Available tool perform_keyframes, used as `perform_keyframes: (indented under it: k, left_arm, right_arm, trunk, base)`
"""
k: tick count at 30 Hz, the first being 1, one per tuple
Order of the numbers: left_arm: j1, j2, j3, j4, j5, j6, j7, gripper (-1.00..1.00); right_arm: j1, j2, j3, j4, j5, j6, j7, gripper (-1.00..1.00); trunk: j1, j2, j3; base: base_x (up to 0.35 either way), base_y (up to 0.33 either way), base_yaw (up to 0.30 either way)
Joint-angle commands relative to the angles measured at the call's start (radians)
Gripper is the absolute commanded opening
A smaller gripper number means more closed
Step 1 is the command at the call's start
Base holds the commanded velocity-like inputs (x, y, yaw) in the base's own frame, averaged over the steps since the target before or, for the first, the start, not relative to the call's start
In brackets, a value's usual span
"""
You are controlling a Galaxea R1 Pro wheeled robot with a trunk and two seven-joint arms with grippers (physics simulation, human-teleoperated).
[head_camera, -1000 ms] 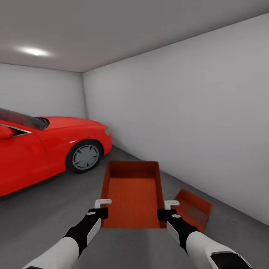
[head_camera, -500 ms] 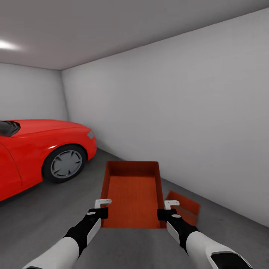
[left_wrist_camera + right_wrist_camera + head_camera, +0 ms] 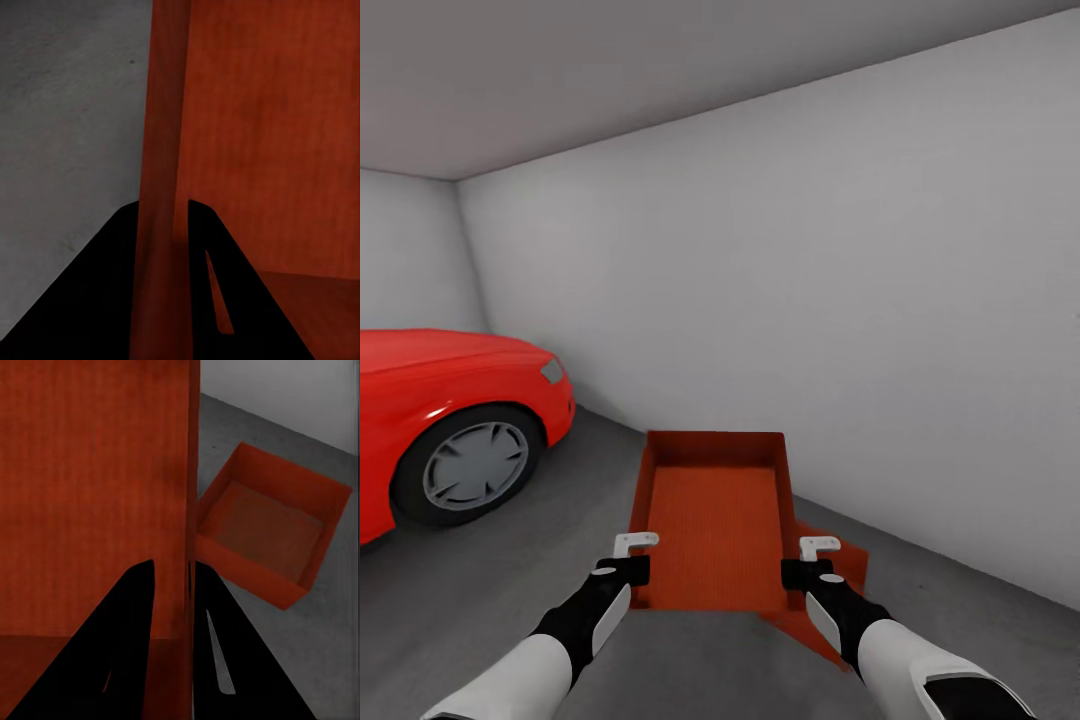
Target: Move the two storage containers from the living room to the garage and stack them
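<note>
You have two orange-red bins here, and both are in the garage. The first bin (image 3: 717, 520) is up in the air in front of you, held flat between your two hands. Your left gripper (image 3: 632, 556) is closed tight on the bin's left wall, with one finger (image 3: 97, 300) outside the wall and one inside. Your right gripper (image 3: 812, 560) is closed tight on the bin's right wall the same way, one finger (image 3: 124, 637) on each side. The second bin (image 3: 270, 532) sits open side up on the dark grey floor (image 3: 480, 600), low and to your right, close to the pale grey wall (image 3: 860, 330). In the head view it is partly hidden under the bin you hold and your right hand, and you can see parts of it (image 3: 838, 560) on both sides of that hand. There is one red car (image 3: 440, 420) at your left, with one grey wheel (image 3: 472, 465) showing. A second ago the car was more in the middle and the floor bin stuck out farther to the right. The whole picture slid, so it was your view that turned to the right. Your hands hold the bin just as before.
</note>
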Motion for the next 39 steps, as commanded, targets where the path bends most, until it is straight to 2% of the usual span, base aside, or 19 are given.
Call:
perform_keyframes:
  k: [1,30,39]
  left_arm:
    - [0.000,0.001,0.002,0.001,0.012,0.006,0.009,-1.00]
    - [0.000,0.001,0.001,0.001,0.013,0.006,0.009,-1.00]
    - [0.000,0.001,0.001,0.001,0.012,0.006,0.009,-1.00]
  right_arm:
    - [-0.001,0.000,-0.017,-0.004,0.014,-0.004,-0.011,-1.00]
    - [-0.001,0.000,-0.017,-0.007,0.014,-0.003,-0.011,-1.00]
    - [-0.001,0.000,-0.017,-0.007,0.014,0.004,-0.012,-1.00]
  trunk:
    - [0.001,-0.001,0.000]
    - [0.001,-0.001,0.000]
    - [0.001,-0.001,0.000]
  base:
    - [0.322,0.000,-0.101]
    - [0.322,0.000,-0.005]
    - [0.322,0.000,-0.236]
